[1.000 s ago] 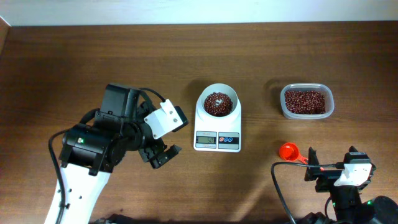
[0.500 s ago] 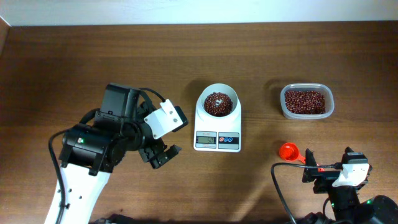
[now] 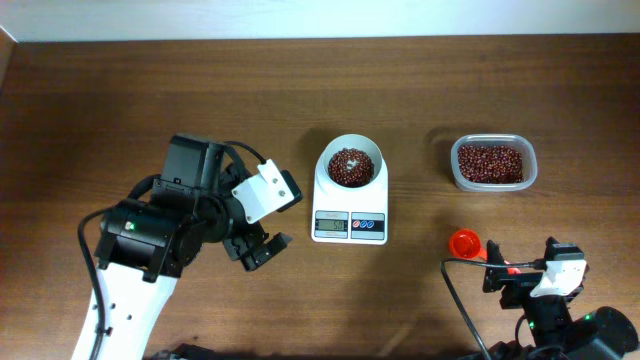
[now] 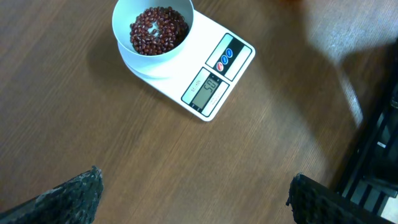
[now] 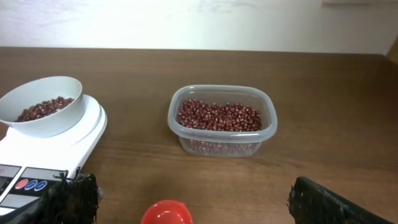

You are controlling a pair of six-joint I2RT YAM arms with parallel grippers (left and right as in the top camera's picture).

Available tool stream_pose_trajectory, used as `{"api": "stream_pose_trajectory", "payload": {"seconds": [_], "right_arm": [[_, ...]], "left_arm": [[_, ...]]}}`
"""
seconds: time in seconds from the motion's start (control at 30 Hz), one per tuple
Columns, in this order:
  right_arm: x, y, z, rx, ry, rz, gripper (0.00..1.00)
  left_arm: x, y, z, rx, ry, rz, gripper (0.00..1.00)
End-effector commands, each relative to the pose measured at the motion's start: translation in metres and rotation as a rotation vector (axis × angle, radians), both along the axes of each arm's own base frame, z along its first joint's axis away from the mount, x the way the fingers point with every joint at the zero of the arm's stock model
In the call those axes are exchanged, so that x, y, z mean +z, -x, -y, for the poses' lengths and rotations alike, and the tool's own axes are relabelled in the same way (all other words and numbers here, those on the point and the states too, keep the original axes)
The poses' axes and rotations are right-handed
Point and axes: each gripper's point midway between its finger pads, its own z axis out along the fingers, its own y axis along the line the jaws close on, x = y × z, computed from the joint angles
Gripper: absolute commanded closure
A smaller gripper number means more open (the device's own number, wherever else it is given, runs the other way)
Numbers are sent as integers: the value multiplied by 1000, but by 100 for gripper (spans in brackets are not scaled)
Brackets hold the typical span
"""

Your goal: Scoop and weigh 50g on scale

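The white scale (image 3: pixel 350 212) stands mid-table with a round white bowl (image 3: pixel 352 160) on top, and the bowl holds dark red-brown beans (image 3: pixel 351 167). The left wrist view shows the scale (image 4: pixel 214 71) with its display lit and beans (image 4: pixel 157 29) in the bowl. My left gripper (image 3: pixel 252 246) hangs open to the scale's left, nothing between its fingers (image 4: pixel 74 193). My right gripper (image 3: pixel 522 268) stands open at the near right edge, just behind a red scoop (image 3: pixel 464 242) lying on the table. The scoop (image 5: pixel 166 213) is not held.
A clear plastic tub (image 3: pixel 492 163) full of beans sits right of the scale, also seen as the tub (image 5: pixel 222 120) ahead in the right wrist view. A cable loops near the right arm (image 3: pixel 450 290). Bare wood lies between the scale and the tub.
The right gripper has come down a little and edged left toward the red scoop, which stays put. The left arm and the scale have not moved.
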Motion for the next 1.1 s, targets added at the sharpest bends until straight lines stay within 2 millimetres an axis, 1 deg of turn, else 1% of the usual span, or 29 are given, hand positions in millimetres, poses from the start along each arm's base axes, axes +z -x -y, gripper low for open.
{"api": "stream_pose_trajectory", "payload": {"seconds": [0.0,0.1,0.23,0.5,0.7,0.8,0.9,0.97,1.07], "right_arm": [[0,-1,-6,43,-7,23,1],[0,-2,-8,50,1,28,1],[-1,-3,-16,82,43,36,1],[4,-9,-31,115,129,53,1],[6,-17,-26,39,67,66,1],[0,-23,-30,44,34,81,1],[-7,-29,-38,73,-4,100,1],[-13,-34,-38,56,-51,109,1],[-19,-37,-37,37,-76,112,1]], "left_arm": [[7,-2,-1,9,8,18,1],[7,-2,-1,9,8,18,1],[7,-2,-1,9,8,18,1],[7,-2,-1,9,8,18,1],[7,-2,-1,9,8,18,1],[7,-2,-1,9,8,18,1],[7,-2,-1,9,8,18,1],[7,-2,-1,9,8,18,1],[7,-2,-1,9,8,18,1]]}}
